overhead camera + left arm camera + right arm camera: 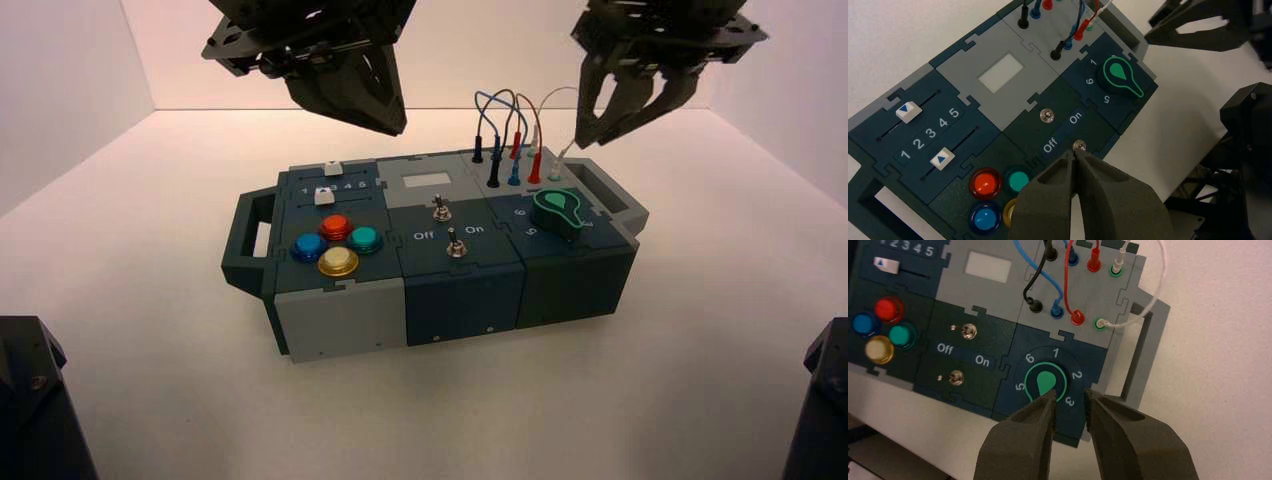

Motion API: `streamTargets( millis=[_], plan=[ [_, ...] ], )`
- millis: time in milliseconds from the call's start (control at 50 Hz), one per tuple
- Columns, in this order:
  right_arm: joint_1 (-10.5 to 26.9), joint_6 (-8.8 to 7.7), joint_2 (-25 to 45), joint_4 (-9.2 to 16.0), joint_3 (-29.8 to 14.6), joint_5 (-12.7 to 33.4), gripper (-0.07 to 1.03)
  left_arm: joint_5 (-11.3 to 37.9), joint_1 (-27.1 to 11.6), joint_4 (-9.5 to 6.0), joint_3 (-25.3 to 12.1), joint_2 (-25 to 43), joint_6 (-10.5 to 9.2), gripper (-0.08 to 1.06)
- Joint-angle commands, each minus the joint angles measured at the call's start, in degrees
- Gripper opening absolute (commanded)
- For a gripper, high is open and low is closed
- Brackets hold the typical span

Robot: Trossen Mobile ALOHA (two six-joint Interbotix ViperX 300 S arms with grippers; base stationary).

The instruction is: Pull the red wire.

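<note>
Pale tabletop (pixel 150 380), smooth, with light walls (pixel 450 50) behind it. Upon it, one box (pixel 340 320) in dark and grey panels, set slightly askew, with a dark handle (pixel 240 240) at its left end and a grey handle (pixel 612 195) at its right. Left section: two white sliders (pixel 333 168) towards the rear, and four round buttons (pixel 337 262) nearer the front, in red, blue, green and yellow. Middle section: a pale rectangular window (pixel 427 180) behind two metal toggle switches (pixel 457 248), beside the lettering "Off" and "On". Right section: one dark knob (pixel 557 213) outlined in green, in front of the grey wire panel. Red wire (pixel 1066 280): an arching lead at the box's right rear, both red plugs seated in that panel, between the blue lead (pixel 1040 270) and the white lead (pixel 1160 287); a black lead (pixel 1034 280) lies beyond the blue. Right gripper (pixel 1071 392): above the box's right rear, near the wires, fingers apart with a gap between them. Left gripper (pixel 1074 154): raised over the box's left and middle part, fingers together.
</note>
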Motion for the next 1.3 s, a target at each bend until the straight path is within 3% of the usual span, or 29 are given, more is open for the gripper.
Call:
streamTargets(
  millis=[20, 500, 880, 1300],
  plan=[
    [0.2, -0.09, 2.2, 0.0, -3.2, -0.9, 0.32, -0.6, -0.2, 0.0, -0.5, -0.4, -0.35, -0.03],
    [0.2, -0.26, 12.2, -0.4, -8.7, -1.9, 0.32, -1.7, -0.2, -0.09, 0.6, -0.3, -0.44, -0.03],
    [0.5, -0.18, 14.2, -0.3, -8.6, -7.3, 0.29, -2.3, -0.2, 0.0, 0.8, 0.2, -0.44, -0.03],
    [0.5, 0.0, 16.3, -0.2, -8.2, -9.1, 0.28, -2.9, -0.1, 0.0, 0.5, 1.4, -0.44, -0.03]
  ],
)
